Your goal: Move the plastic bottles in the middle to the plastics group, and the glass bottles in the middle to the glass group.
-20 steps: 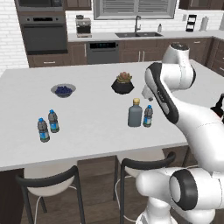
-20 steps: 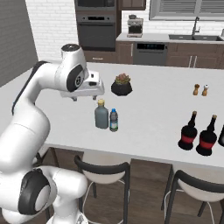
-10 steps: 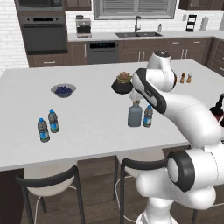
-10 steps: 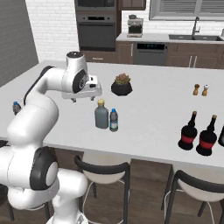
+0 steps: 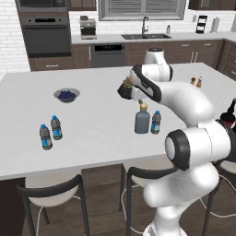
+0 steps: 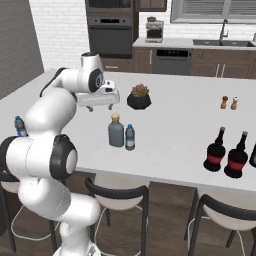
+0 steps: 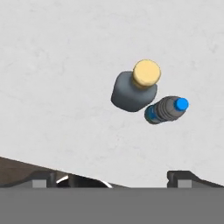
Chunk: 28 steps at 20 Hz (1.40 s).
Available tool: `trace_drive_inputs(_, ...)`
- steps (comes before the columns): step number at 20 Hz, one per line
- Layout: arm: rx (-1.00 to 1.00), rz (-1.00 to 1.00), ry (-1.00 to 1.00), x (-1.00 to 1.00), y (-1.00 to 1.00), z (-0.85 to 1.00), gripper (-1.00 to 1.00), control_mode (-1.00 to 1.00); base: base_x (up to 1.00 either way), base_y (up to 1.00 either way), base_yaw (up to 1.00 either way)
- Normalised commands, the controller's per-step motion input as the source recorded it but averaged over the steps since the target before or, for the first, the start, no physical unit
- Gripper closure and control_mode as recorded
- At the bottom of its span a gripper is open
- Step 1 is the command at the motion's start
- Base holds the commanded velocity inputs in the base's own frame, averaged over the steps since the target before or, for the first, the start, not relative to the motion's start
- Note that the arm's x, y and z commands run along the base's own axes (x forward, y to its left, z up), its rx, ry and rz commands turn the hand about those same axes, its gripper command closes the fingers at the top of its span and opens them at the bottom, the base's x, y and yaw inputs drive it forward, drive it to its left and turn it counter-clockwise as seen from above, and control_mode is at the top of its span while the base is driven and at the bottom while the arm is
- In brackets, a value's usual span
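Approach step, nothing picked yet. Nearest the base on the counter [image 5: 92, 138]: the flask [image 5: 142, 119] with tan cap and the water bottle [image 5: 156, 122] just beside it, upright, mid-counter near the front edge. In the hand view both sit close together, apparently touching, flask [image 7: 133, 89] left, water bottle [image 7: 168, 109] right, seen from above.

Gripper [image 6: 98, 106] hangs above the counter, behind and to the left of the pair in the right base view, well clear of both. Fingers [image 7: 183, 178] stand wide apart at the view's bottom corners, nothing between them: released, empty.

Far left in the left base view: plastics group [image 5: 50, 132], two blue-capped bottles. Far right in the right base view: glass group [image 6: 227, 154], dark bottles with red labels. Beyond: berry bowl [image 5: 67, 95], plant pot [image 6: 139, 97], shakers [image 6: 229, 102].

Judgement: the next move calls for centring over one bottle and coming down. The pair sits tight, so closing on one may knock the other. Which goes first, can't tell. Flask goes right to the glass, water bottle goes left to the plastics.
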Motion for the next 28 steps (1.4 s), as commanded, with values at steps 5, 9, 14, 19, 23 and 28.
trace_drive_inputs(5,-0.01,-0.07,0.04,0.28,-0.14,-0.07,-1.0,-1.0,0.0,0.0,0.0)
trace_drive_inputs(9,0.03,-0.07,0.01,0.55,-0.23,-0.32,-1.0,-1.0,0.0,0.0,0.0)
trace_drive_inputs(14,0.03,-0.07,0.01,0.52,-0.21,-0.43,-1.0,-1.0,0.0,0.0,0.0)
trace_drive_inputs(19,0.0,-0.02,0.06,0.34,-0.03,-0.14,-1.0,-1.0,0.0,0.0,0.0)
trace_drive_inputs(23,0.0,0.0,0.05,0.46,0.0,-0.15,-1.0,-1.0,0.0,0.0,0.0)
trace_drive_inputs(28,0.0,0.0,0.03,0.27,0.0,-0.09,-1.0,-1.0,0.0,0.0,0.0)
